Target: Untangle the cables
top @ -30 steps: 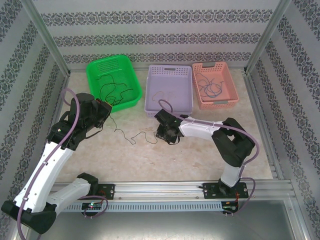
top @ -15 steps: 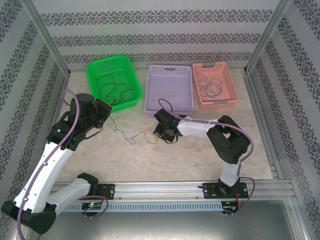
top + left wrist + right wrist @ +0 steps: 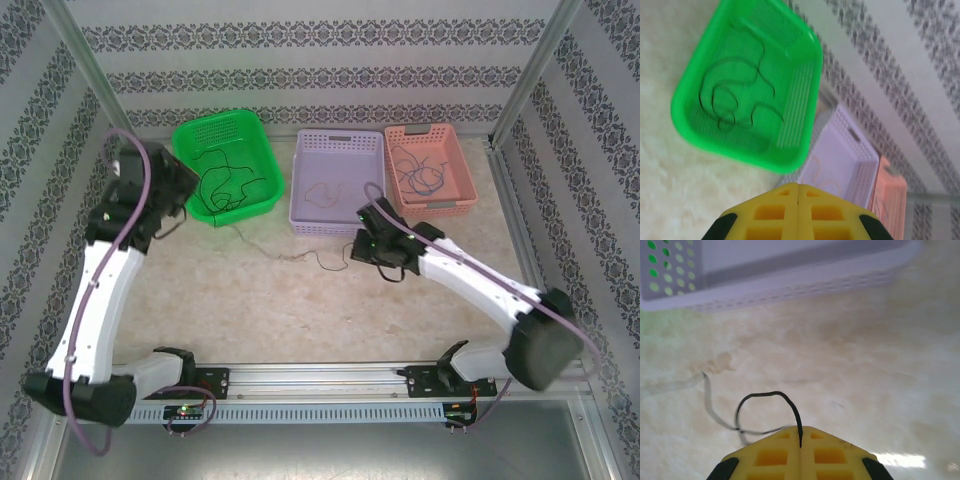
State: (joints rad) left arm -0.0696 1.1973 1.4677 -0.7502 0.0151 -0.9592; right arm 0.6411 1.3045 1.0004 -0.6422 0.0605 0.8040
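Cable [image 3: 767, 395], thin and black, is pinched in the clenched right claw [image 3: 799, 432]; it loops up toward 12 o'clock, then trails off to 9 o'clock over the tabletop [image 3: 865, 365]. Left claw [image 3: 798, 186] is clamped together (a green basket [image 3: 740, 152] holding black cables [image 3: 735, 95] lies at its 11 o'clock).

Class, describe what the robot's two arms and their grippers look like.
The left arm and right arm have white links and black joints, with a thick purple cable along each. The left gripper and right gripper have yellow fingers with square recesses and black outer corners.
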